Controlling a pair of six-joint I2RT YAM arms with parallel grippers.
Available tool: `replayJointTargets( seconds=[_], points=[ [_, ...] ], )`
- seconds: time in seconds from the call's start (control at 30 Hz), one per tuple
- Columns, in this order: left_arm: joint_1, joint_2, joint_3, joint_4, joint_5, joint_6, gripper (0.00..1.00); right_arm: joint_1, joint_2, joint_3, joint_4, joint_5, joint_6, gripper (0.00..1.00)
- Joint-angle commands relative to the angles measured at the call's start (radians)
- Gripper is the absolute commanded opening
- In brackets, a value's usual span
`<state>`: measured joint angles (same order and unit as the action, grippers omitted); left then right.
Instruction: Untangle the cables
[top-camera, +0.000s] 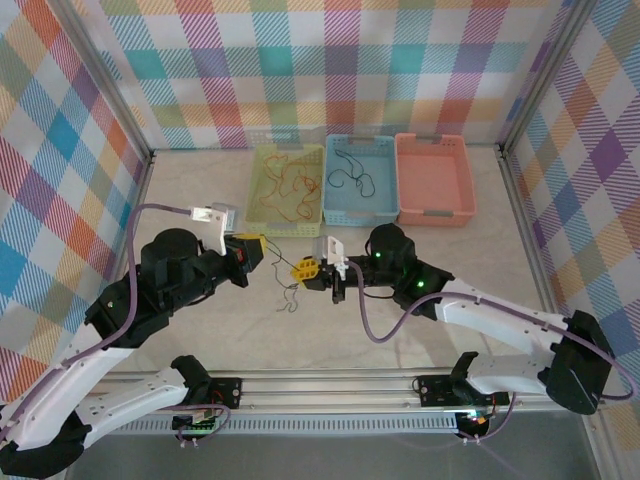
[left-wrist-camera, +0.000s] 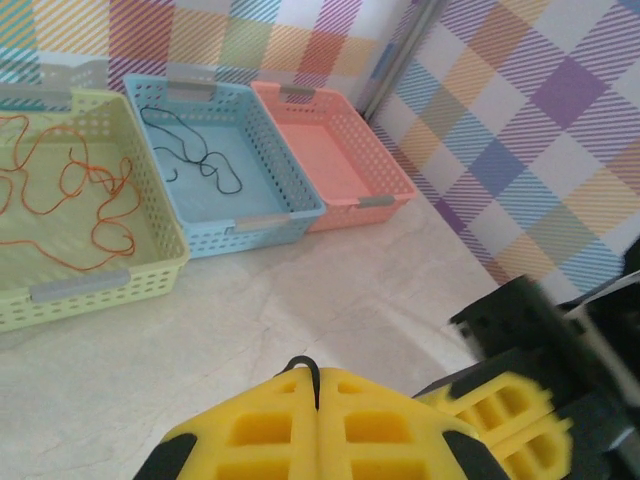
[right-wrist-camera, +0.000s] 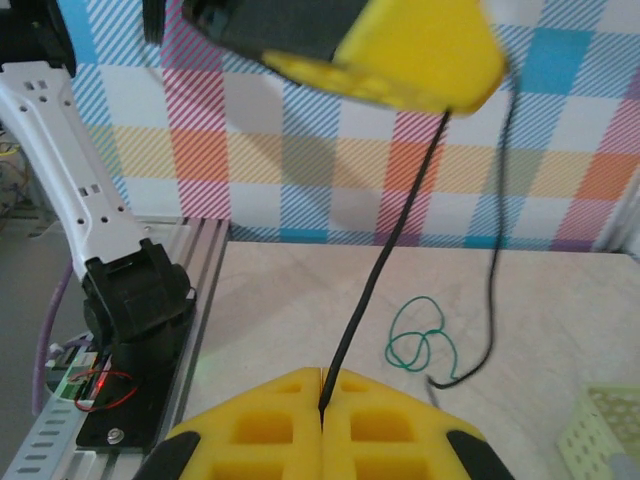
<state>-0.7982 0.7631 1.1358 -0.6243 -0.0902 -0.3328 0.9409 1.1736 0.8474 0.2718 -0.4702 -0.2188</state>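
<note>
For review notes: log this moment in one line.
left hand: shut on black cable | right hand: same cable | green cable: on table

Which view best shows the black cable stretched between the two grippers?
Right wrist: the black cable runs taut from the right gripper up to the left gripper. Left wrist shows a short loop at its gripper; top external, a faint thread.

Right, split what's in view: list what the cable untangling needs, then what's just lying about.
Job: taut black cable, pinched by left tool and right tool; green cable; orange cables; loose black cable; yellow-green basket, blue basket, pink basket.
Lying about: purple arm cables.
</note>
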Motion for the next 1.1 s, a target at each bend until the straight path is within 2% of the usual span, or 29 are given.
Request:
replayJointTargets(
  seconds=[0.0,0.1,0.13,0.2,0.23,0.27,0.37,0.57,0.7,0.87,1.07],
  points=[
    [-0.006,-0.022,-0.022,0.005,-0.085,0.008,0.00,-0.010,-0.043,0.002,-0.085,0.046,-0.005,0.00],
    [-0.007,-0.028,-0.038,0.005,-0.089,0.005,0.00,-0.022,-0.065,0.000,-0.074,0.087,0.015,0.00],
    [-0.007,-0.030,-0.041,0.001,-0.092,0.006,0.05,-0.027,-0.069,0.003,-0.070,0.111,0.027,0.00],
    [-0.006,-0.033,-0.042,-0.010,-0.093,0.006,0.38,-0.039,-0.072,0.019,-0.068,0.176,0.049,0.00],
    [-0.007,-0.036,-0.042,-0.015,-0.093,0.006,0.52,-0.048,-0.072,0.030,-0.068,0.209,0.058,0.00],
    [-0.007,-0.042,-0.043,-0.018,-0.095,0.005,0.61,-0.060,-0.073,0.041,-0.066,0.237,0.072,0.00],
    [-0.007,-0.067,-0.051,-0.034,-0.112,0.009,0.73,-0.107,-0.076,0.071,-0.052,0.283,0.111,0.00],
    [-0.006,-0.114,-0.070,-0.072,-0.145,0.016,0.78,-0.182,-0.032,0.200,-0.079,0.404,0.111,0.00],
    [-0.006,-0.133,-0.104,-0.084,-0.160,0.011,0.79,-0.279,0.040,0.319,-0.069,0.461,0.192,0.00],
    [-0.006,-0.136,-0.162,-0.096,-0.176,-0.043,0.79,-0.398,0.216,0.501,-0.078,0.512,0.264,0.00],
    [-0.007,-0.140,-0.191,-0.156,-0.243,-0.114,0.80,-0.481,0.456,0.687,-0.100,0.565,0.343,0.00]
  ],
)
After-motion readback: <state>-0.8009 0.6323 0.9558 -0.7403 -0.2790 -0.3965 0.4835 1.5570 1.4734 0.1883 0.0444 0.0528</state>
